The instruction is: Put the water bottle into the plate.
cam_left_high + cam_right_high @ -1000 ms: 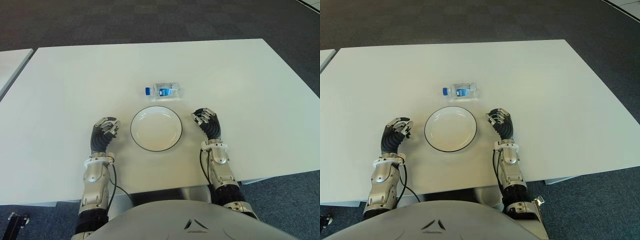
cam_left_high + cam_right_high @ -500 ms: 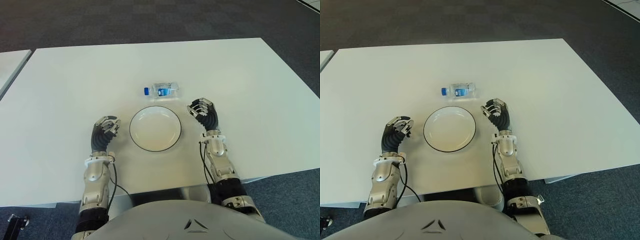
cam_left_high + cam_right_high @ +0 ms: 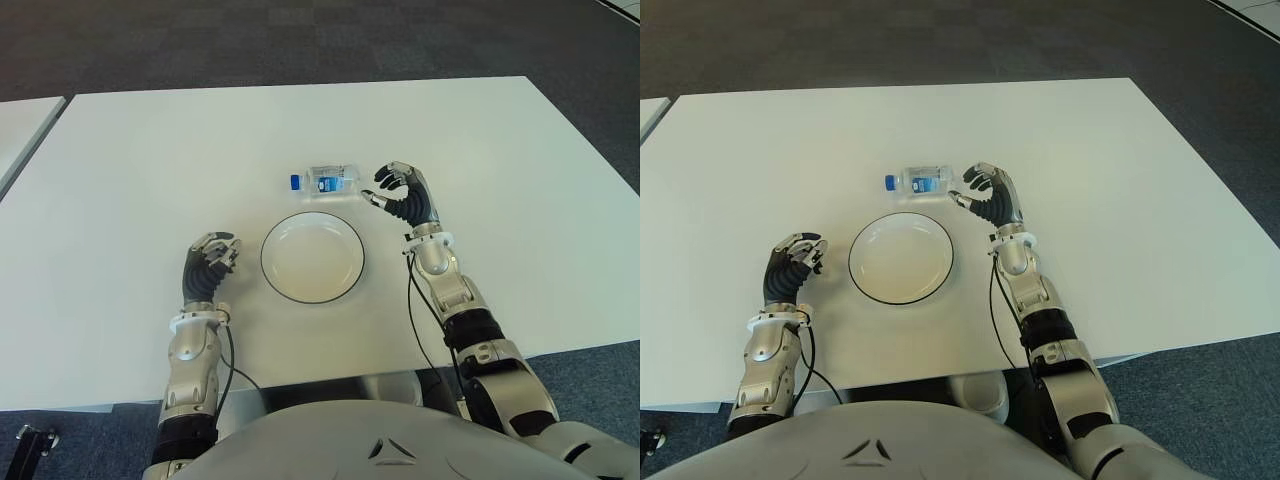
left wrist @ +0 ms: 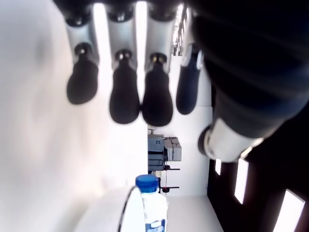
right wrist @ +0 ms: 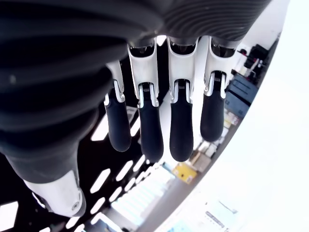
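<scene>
Water bottle (image 3: pixel 325 180) lies on its side on the white counter (image 3: pixel 150 160), blue cap pointing to the robot's left, just beyond the far rim of the plate (image 3: pixel 312 257) — not in the plate, not touching it as far as the eye views show. Plate is white with a thin dark rim, nothing in it, sitting near the counter's front edge between the two arms. Right hand (image 3: pixel 402 196) is out past the plate's right side, just beside the bottle's base end, fingers (image 5: pixel 145 133) loosely curved and spread, thumb pointing toward the bottle; it holds nothing, and there is a small gap between fingertips and bottle in both eye views. Right wrist view shows four dark fingertips hanging free with nothing between them and the palm. Left hand (image 3: pixel 208 267) shows to the left of the plate, near it but apart, fingers (image 4: pixel 124 96) relaxed and slightly curled, grasping nothing — left wrist view shows the bottle's blue cap and the plate's rim farther off beyond the fingertips. Dark carpet floor (image 3: pixel 300 40) beyond the counter's far edge.
</scene>
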